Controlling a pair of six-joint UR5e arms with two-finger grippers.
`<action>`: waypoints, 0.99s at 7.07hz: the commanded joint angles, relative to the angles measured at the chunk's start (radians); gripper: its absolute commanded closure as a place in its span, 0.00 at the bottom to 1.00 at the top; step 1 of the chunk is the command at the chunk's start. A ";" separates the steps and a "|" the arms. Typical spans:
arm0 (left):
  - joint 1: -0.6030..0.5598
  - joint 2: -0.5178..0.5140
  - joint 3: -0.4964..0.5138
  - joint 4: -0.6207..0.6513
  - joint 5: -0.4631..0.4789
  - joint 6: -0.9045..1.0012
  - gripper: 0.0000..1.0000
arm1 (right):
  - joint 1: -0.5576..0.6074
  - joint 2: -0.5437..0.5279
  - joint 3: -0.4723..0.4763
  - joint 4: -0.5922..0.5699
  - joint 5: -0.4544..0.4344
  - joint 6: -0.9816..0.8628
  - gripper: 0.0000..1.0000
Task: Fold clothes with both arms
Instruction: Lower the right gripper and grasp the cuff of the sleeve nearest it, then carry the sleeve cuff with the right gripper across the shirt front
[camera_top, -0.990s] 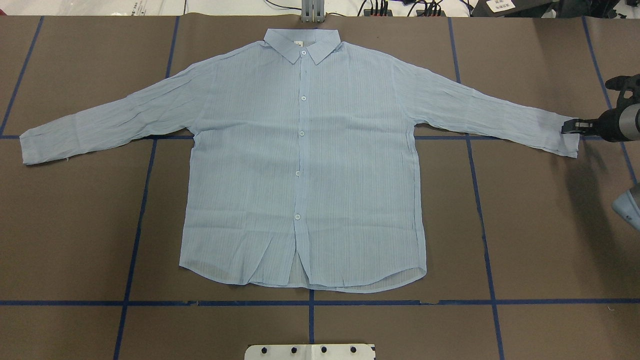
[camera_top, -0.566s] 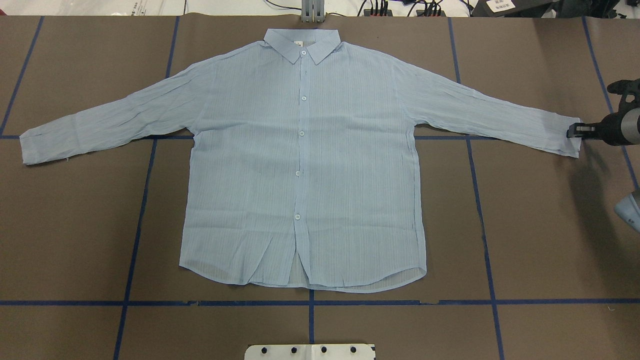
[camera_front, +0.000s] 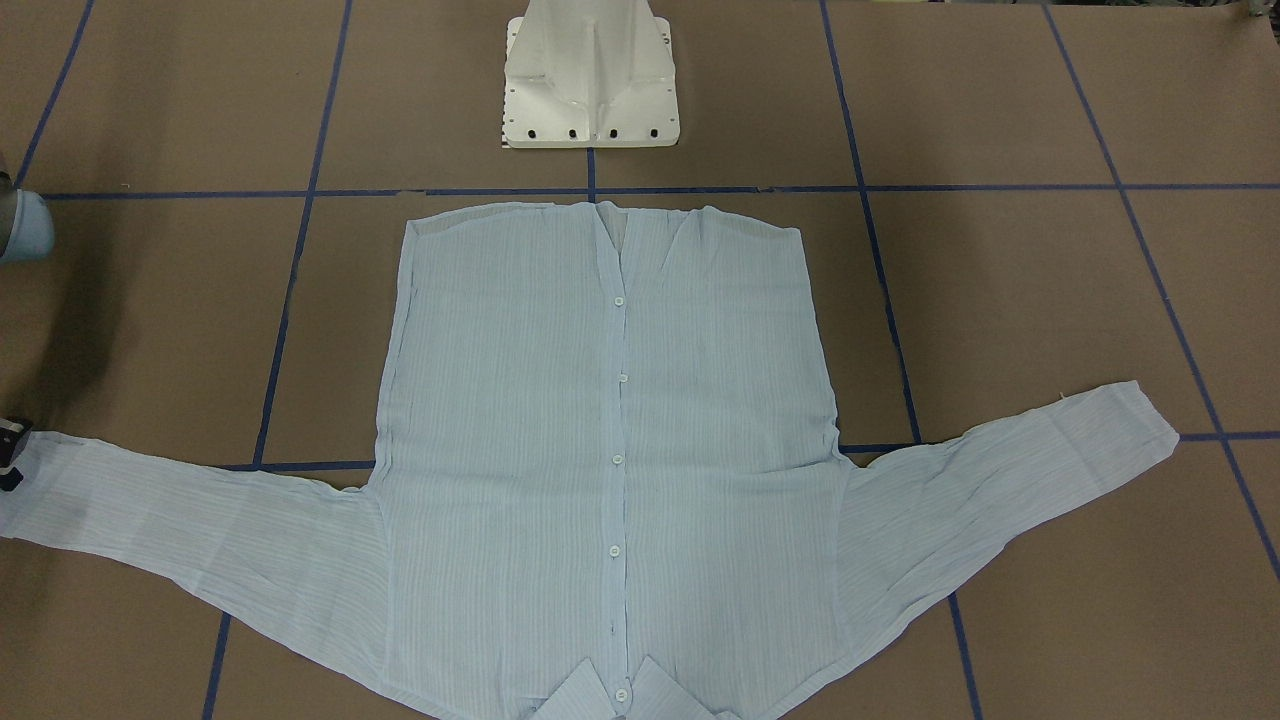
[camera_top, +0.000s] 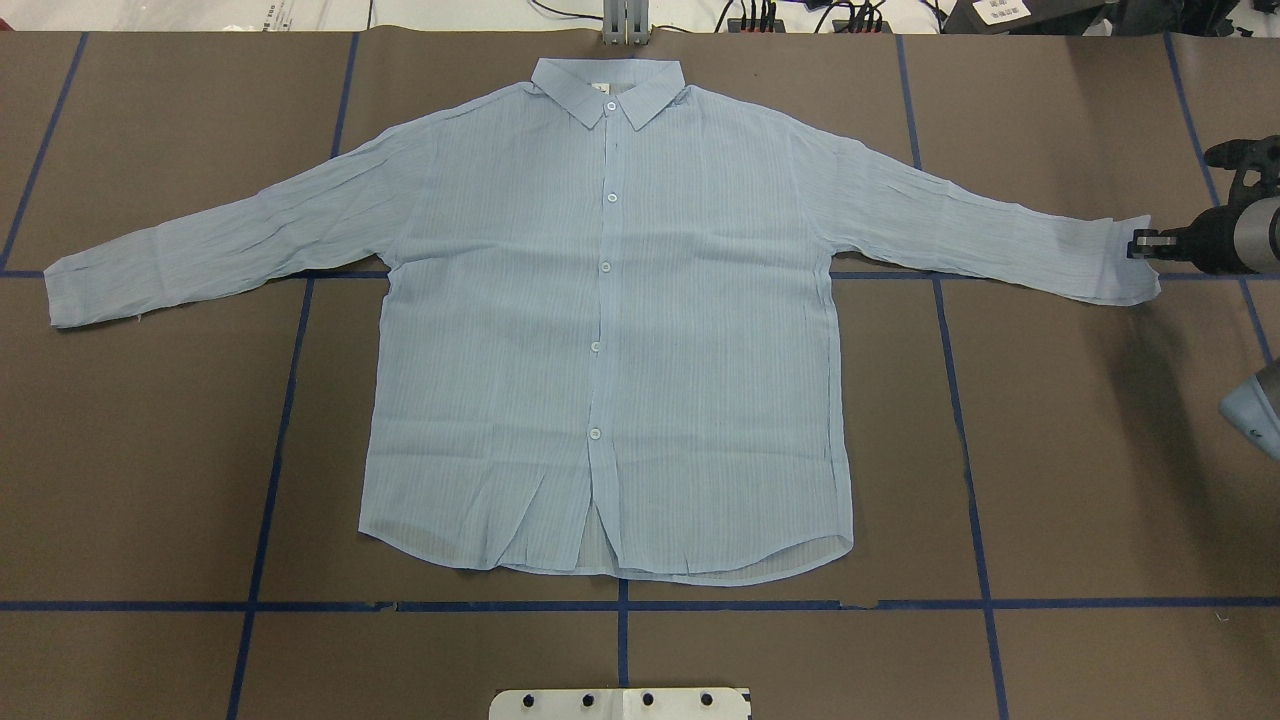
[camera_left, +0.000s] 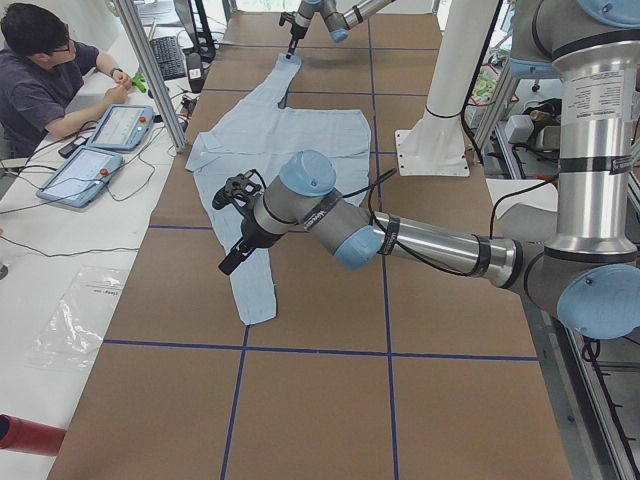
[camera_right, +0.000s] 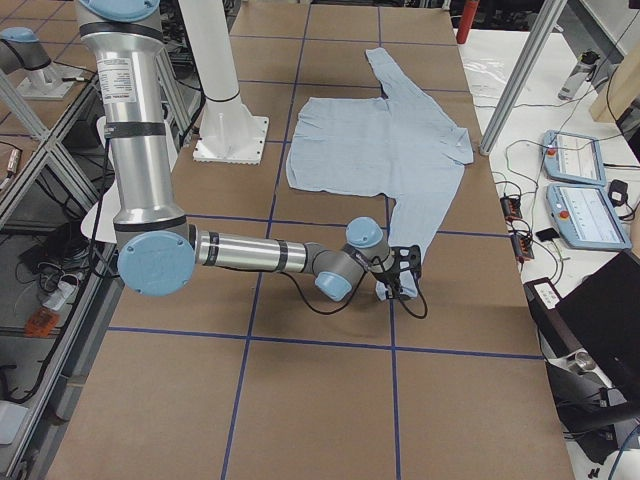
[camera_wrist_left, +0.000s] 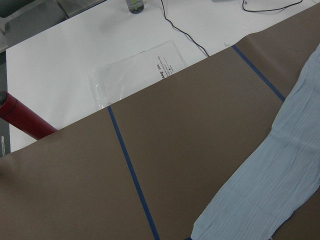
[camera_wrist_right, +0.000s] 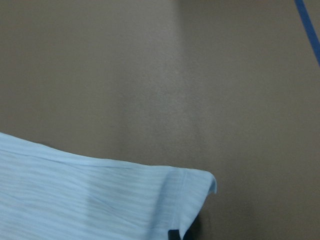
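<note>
Shirt (camera_top: 610, 330), thin pale-blue striped cloth, creased sleeves (camera_top: 210, 250), pointed collar (camera_top: 606, 88)

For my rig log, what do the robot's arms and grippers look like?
The left arm and right arm are grey metal tubes with light-blue joint caps and black cables. The left gripper and right gripper are black.

pale-blue striped shirt (camera_top: 610, 330); brown table (camera_top: 1080, 480)
</note>
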 joint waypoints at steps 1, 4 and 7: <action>0.000 0.002 0.002 -0.002 0.000 0.000 0.00 | -0.001 0.014 0.097 -0.010 -0.010 0.001 1.00; 0.000 0.002 0.002 -0.002 0.000 0.000 0.00 | -0.116 0.229 0.185 -0.005 -0.039 0.002 1.00; -0.002 0.008 0.002 -0.002 0.000 0.001 0.00 | -0.385 0.449 0.147 -0.011 -0.391 0.139 1.00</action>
